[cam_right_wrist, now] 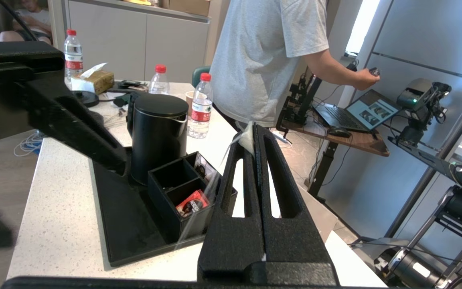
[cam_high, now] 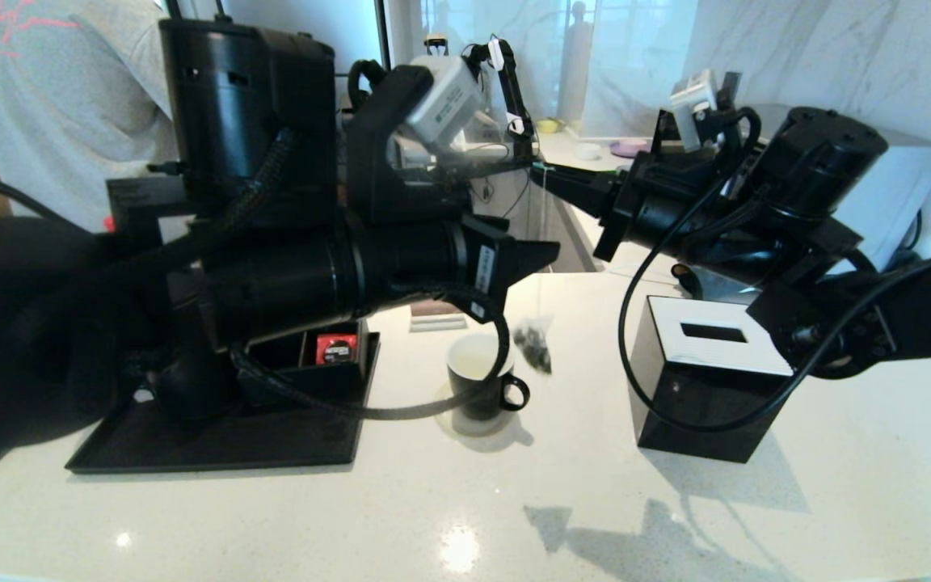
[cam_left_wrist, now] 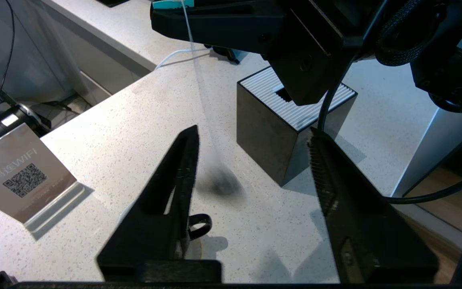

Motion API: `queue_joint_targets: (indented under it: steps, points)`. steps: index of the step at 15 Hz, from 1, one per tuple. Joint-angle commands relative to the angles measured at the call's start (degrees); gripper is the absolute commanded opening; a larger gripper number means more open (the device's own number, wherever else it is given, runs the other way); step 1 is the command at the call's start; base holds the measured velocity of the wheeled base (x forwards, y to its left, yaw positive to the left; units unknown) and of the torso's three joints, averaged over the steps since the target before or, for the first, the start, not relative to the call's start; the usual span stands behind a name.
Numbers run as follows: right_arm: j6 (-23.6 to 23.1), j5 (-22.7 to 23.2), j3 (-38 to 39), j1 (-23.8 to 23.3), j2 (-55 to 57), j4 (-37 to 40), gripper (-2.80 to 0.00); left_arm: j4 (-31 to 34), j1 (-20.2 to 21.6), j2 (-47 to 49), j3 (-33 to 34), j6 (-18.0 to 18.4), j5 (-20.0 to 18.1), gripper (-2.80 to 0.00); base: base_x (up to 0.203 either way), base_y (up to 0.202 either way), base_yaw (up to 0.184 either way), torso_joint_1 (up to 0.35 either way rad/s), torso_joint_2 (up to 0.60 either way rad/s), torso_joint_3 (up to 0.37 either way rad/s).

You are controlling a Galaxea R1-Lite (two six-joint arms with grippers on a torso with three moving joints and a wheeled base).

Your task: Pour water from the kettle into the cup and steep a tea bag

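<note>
The right gripper [cam_right_wrist: 255, 132], raised high above the cup [cam_high: 478, 386], has its fingers pressed together on the tag of a tea bag [cam_high: 533, 345], which dangles on its string just beside the cup's rim, over the handle side. The left gripper [cam_left_wrist: 251, 160], fingers spread apart and holding nothing, hovers above the cup. The kettle [cam_right_wrist: 158, 136] stands on a black tray [cam_right_wrist: 122, 224] beside the cup, next to a compartment box [cam_right_wrist: 183, 196]; a black tissue box [cam_high: 704, 376] sits on the cup's other side

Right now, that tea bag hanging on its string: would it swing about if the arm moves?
Probably. The tea bag dangles free beside the cup on a long thin string pinched by the right gripper, so it looks light and floppy. Its smeared outline suggests swinging, so aiming may be tricky.
</note>
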Motion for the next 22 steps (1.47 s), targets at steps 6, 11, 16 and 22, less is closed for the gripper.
queue_joint_targets:
  steps: [6, 11, 16, 22]
  points:
    - [-0.04, 0.24, 0.46, 0.02, -0.3, -0.28, -2.8, -0.12, 1.51, -0.2, 3.16, -0.06, -0.05, 0.0, 0.0, 0.0, 0.0, 0.0, 0.0, 0.0]
    - [-0.04, 0.24, 0.55, 0.19, -0.3, -0.19, -2.8, -0.03, 5.25, -1.56, 7.94, -0.71, -0.13, 0.0, 0.0, 0.0, 0.0, 0.0, 0.0, 0.0]
    - [-0.04, 0.24, 2.39, 0.19, -0.87, -0.19, -2.8, 0.06, 9.58, -3.42, 12.9, -5.4, -0.02, 0.0, 0.0, 0.0, 0.0, 0.0, 0.0, 0.0]
    - [-0.13, 0.24, 2.56, 0.19, -1.09, -0.02, -2.8, -1.28, 12.22, -5.51, 20.56, -5.42, -0.54, 0.0, 0.0, 0.0, 0.0, 0.0, 0.0, 0.0]
